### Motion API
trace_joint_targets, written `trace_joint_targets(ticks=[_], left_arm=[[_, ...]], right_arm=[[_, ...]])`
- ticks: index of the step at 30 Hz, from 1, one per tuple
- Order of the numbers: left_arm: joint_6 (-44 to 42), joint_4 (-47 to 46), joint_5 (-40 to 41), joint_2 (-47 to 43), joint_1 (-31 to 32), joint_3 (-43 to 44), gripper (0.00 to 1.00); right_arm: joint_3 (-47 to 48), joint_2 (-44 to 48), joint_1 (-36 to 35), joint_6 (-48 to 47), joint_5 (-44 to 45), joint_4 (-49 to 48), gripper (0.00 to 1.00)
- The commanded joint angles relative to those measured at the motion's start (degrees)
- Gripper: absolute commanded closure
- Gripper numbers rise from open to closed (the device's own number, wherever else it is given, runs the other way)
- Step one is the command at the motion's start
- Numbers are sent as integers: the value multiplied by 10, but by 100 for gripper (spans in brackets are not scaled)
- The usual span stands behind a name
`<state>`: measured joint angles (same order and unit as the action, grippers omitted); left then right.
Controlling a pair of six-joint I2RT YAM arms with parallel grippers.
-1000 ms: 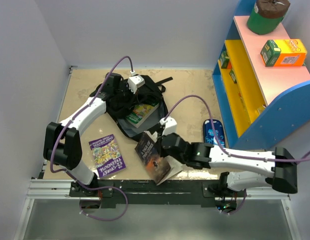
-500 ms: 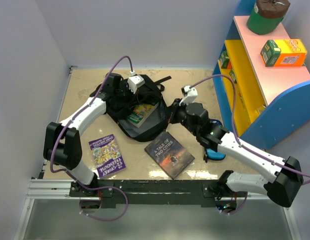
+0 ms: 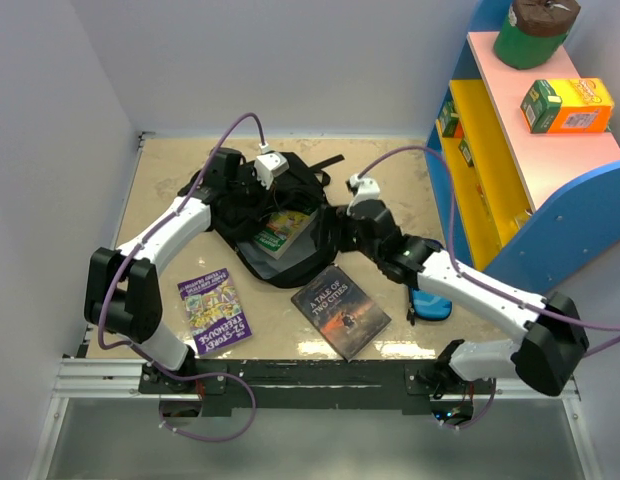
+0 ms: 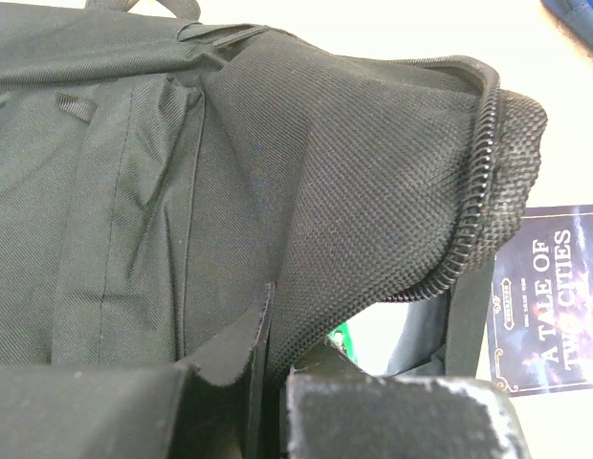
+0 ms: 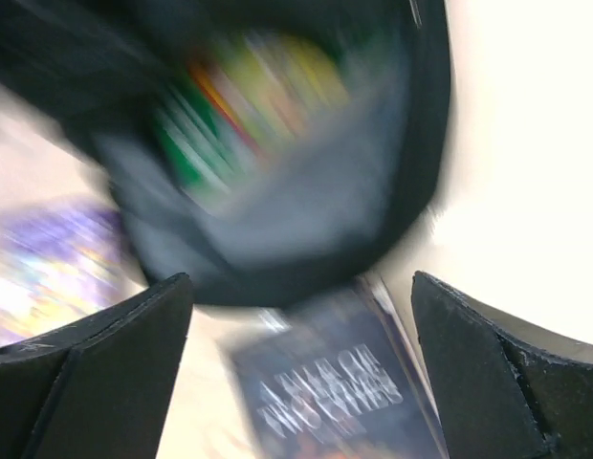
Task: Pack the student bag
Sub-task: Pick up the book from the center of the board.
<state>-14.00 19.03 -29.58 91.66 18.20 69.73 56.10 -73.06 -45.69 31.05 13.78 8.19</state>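
Left gripper (image 4: 268, 381) closed, right gripper (image 5: 298, 287) spread wide.

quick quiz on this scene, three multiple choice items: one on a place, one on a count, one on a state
1. Relative to the bag, where is the dark book?
A. inside it
B. flat on the table, outside it
C. on a shelf

2. How many books lie on the table outside the bag?
A. none
B. one
C. two

3. What state is the right claw in?
A. open, holding nothing
B. shut on a book
C. shut on a strap

Answers:
1 B, its whole cover shows on the tabletop, nearer the arm bases than the bag.
2 C, the dark book and the purple book both lie there.
3 A, the right wrist view shows its fingers wide apart with nothing between them.
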Motion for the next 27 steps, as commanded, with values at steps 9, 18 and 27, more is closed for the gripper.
trace_joint_targets(ticks=[9, 18, 27], left_arm=[[19, -3, -29, -10, 5, 29, 100], [13, 9, -19, -2, 6, 44, 100], [10, 13, -13, 3, 5, 51, 100]], right_arm=[[-129, -44, 5, 21, -7, 55, 2], [-164, -61, -26, 52, -24, 33, 15], [-136, -29, -89, 85, -11, 69, 28]])
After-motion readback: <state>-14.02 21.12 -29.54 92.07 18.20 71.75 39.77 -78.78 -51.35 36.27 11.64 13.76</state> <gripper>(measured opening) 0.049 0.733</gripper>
